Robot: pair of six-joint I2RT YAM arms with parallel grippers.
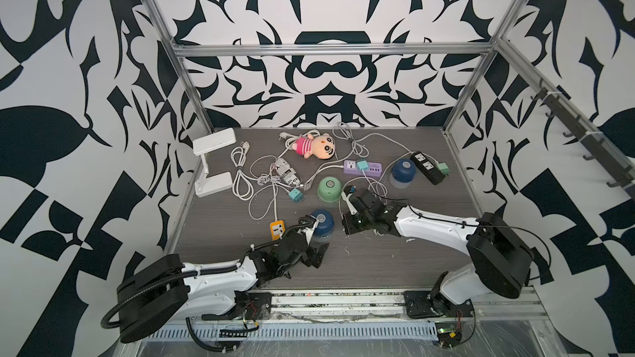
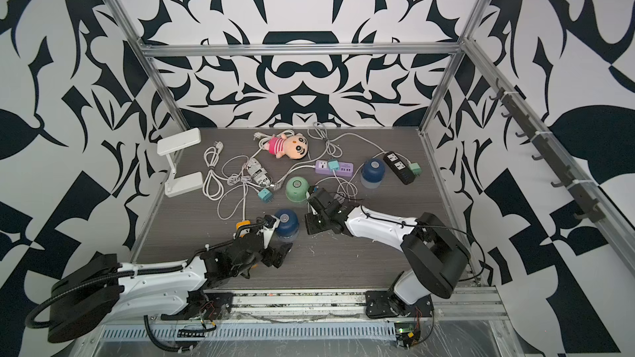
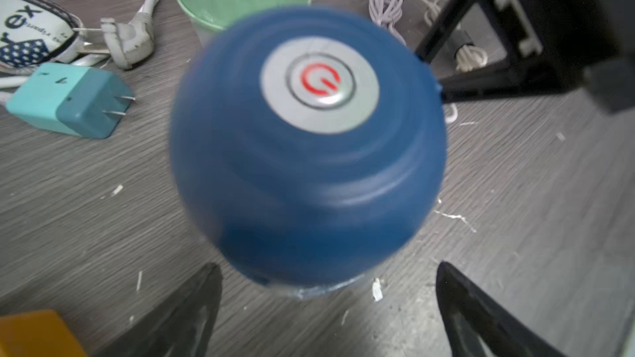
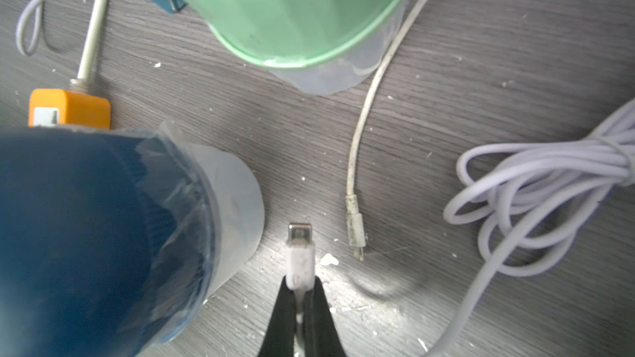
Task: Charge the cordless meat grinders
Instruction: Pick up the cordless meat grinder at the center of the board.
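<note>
Three cordless meat grinders stand on the table. The near dark blue grinder (image 1: 322, 223) (image 2: 287, 223) (image 3: 302, 152) (image 4: 86, 235) has its silver top button facing up. My left gripper (image 1: 314, 239) (image 2: 275, 239) (image 3: 326, 269) is open just before it, fingers apart at its near side and touching nothing. The mint green grinder (image 1: 329, 189) (image 2: 297, 188) (image 4: 285, 12) is behind it. A second dark blue grinder (image 1: 403, 171) (image 2: 374, 171) stands far right. My right gripper (image 1: 346, 195) (image 2: 311, 194) (image 4: 300, 283) is shut on a white cable plug (image 4: 300, 252), just right of the near blue grinder.
An orange power strip (image 1: 277, 230) (image 4: 68, 108) lies left of the near grinder. A purple strip (image 1: 362, 167) and a black strip (image 1: 427, 166) carry teal adapters. A loose teal adapter (image 1: 295, 195), tangled white cables (image 1: 261, 180), another loose plug (image 4: 355, 228), a plush doll (image 1: 314, 145) and a white lamp (image 1: 213, 163) fill the back.
</note>
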